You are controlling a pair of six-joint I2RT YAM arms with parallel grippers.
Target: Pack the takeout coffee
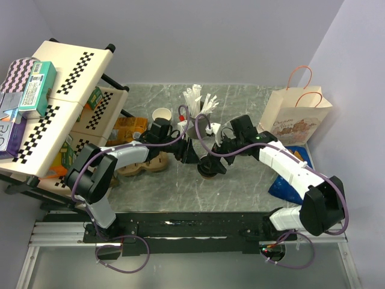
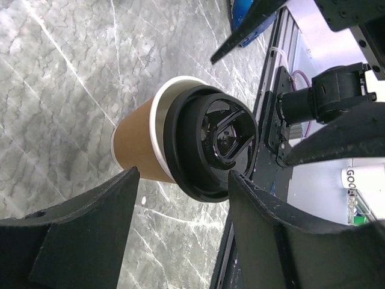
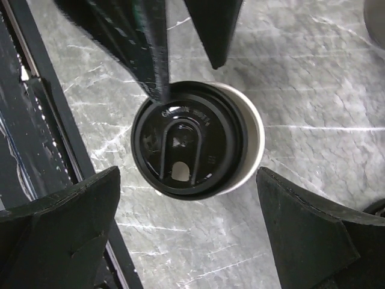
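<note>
A brown paper coffee cup point(image 1: 210, 168) stands on the marble table between both grippers. Its black lid point(image 3: 186, 141) lies off-centre, leaving a crescent of white rim point(image 3: 255, 138) bare. In the left wrist view the cup's brown side point(image 2: 135, 144) and the lid point(image 2: 210, 141) sit just beyond my fingertips. My left gripper point(image 2: 183, 180) point(image 1: 194, 153) is open, with one fingertip point(image 3: 161, 90) at the lid's edge. My right gripper point(image 3: 187, 174) point(image 1: 218, 147) hangs wide open above the cup, holding nothing. A second cup point(image 1: 161, 115) stands lidless farther back.
A brown moulded cup carrier point(image 1: 147, 162) lies under the left arm. A grey cup of white sticks point(image 1: 195, 102) stands at the back, a paper bag point(image 1: 295, 117) at the right with a blue packet point(image 1: 286, 186) beside it. A shelf cart point(image 1: 54, 108) fills the left.
</note>
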